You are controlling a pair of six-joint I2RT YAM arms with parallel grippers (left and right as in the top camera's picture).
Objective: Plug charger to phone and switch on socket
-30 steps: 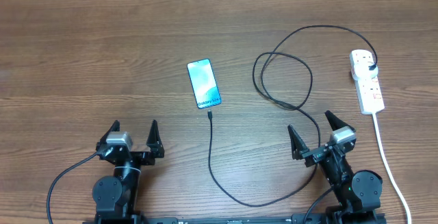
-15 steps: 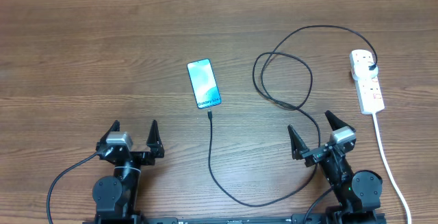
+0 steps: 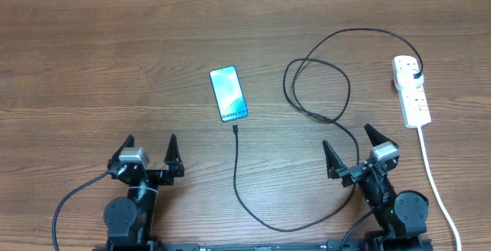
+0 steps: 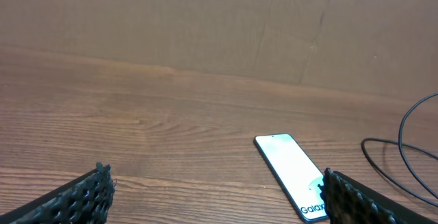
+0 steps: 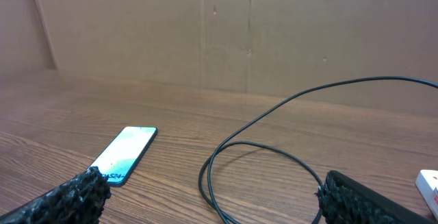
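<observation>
The phone [image 3: 229,94] lies flat mid-table, its screen lit light blue; it also shows as the phone [image 4: 293,174] and phone [image 5: 125,153] in the wrist views. The charger cable [image 3: 321,97] loops across the wood, its connector tip [image 3: 236,130] resting just below the phone and its black plug [image 3: 415,72] seated in the white socket [image 3: 411,90] at the right. The cable [image 5: 260,148] curls ahead of my right gripper. My left gripper [image 3: 150,153] and right gripper [image 3: 350,150] both stand open near the front edge, nothing between their fingers.
A thick white cord [image 3: 436,178] runs from the socket toward the front right corner. A brown cardboard wall [image 4: 205,25] backs the table. The black cable passes close beside the right arm's base [image 3: 399,209].
</observation>
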